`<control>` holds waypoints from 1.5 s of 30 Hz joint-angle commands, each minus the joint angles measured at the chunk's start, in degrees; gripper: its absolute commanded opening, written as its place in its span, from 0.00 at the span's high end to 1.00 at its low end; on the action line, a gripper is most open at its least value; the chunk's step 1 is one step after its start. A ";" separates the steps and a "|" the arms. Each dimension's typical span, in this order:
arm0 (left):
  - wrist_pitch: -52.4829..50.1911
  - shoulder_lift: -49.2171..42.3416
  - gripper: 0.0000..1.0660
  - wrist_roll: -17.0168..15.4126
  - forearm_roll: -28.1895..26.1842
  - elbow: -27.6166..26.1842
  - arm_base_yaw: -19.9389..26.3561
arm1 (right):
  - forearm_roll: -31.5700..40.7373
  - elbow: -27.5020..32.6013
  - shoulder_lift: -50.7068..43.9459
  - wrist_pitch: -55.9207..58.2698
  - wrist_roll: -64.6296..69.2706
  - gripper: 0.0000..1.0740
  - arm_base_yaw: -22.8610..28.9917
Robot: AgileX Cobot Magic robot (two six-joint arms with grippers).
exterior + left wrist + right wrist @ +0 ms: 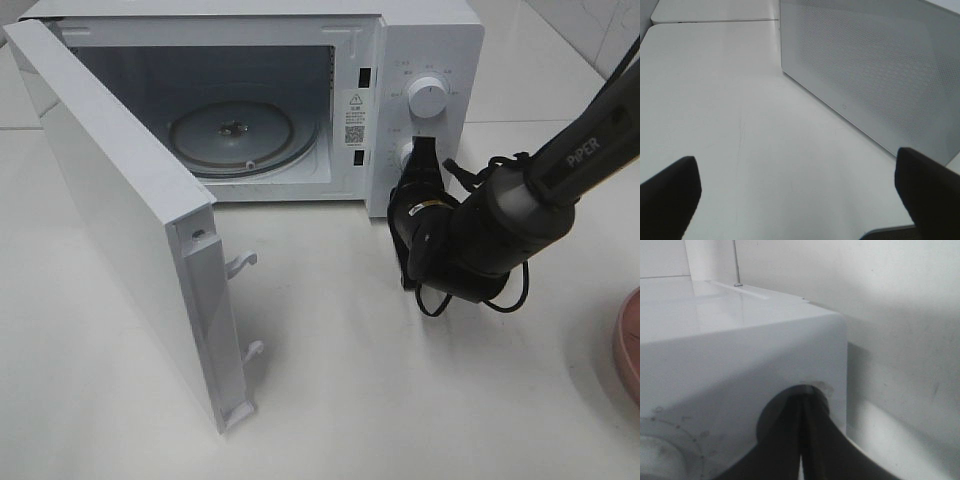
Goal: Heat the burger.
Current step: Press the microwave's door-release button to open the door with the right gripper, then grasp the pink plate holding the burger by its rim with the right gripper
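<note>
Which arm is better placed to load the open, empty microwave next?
Probably right. The burger is out of view; only the pink plate shows, on the right arm's side. The right gripper, shut, sits at the lower knob; the left gripper, open, faces the door from outside.

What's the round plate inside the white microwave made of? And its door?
The round turntable plate looks like clear glass: shiny, with its hub showing through. The white microwave door looks like smooth plastic or painted metal; I can't tell which.

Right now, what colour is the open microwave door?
White; the flat hinged microwave door shows best in the exterior high view.
</note>
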 commanded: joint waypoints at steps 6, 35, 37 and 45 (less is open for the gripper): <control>-0.69 -0.80 0.08 -0.23 -0.52 0.00 0.00 | -6.02 2.06 -3.50 0.69 0.34 1.00 -1.20; -0.69 -0.80 0.08 -0.23 -0.52 0.00 0.00 | -18.96 17.59 -23.38 21.83 -9.17 0.97 -1.32; -0.69 -0.80 0.08 -0.23 -0.52 0.00 0.00 | -18.68 17.59 -24.92 24.01 -14.15 0.97 -1.32; -0.69 -0.80 0.08 -0.23 -0.52 0.00 0.00 | -17.36 17.53 -29.74 31.97 -34.49 0.96 -1.32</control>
